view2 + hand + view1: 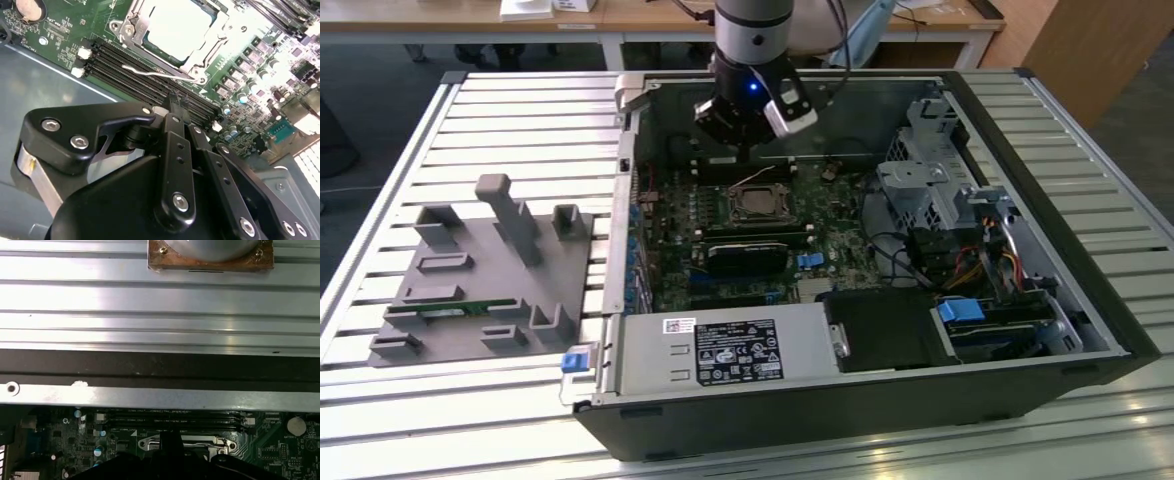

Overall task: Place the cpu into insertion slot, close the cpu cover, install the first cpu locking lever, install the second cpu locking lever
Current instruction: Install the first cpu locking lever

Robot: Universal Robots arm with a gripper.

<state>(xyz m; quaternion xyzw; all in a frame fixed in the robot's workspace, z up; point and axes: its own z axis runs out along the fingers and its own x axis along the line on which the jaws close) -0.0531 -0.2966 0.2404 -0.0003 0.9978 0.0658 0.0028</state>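
Note:
In the exterior view the open computer case (pixel 1067 300) lies on the slatted table, and my gripper (pixel 750 165) hangs over the motherboard just behind the insertion slot (pixel 758 204). The second wrist view shows the cpu (pixel 175 25), pale silver, seated in the slot with the cpu cover (pixel 131 31) lying flat around it. A thin silver locking lever (pixel 150 72) runs along the socket's edge nearest my gripper (pixel 172 100). The fingers are shut together with nothing between them, their tip close to that lever, over the memory slots. In the first wrist view my gripper (pixel 170 439) sits in front of the socket.
A grey fixture block (pixel 480 280) with pegs lies on the table at the exterior view's left. Inside the case are long black memory slots (pixel 130 70), a black shroud (pixel 747 255), the power supply (pixel 720 350) and a drive cage (pixel 934 190). The case wall (pixel 150 395) stands close behind the socket.

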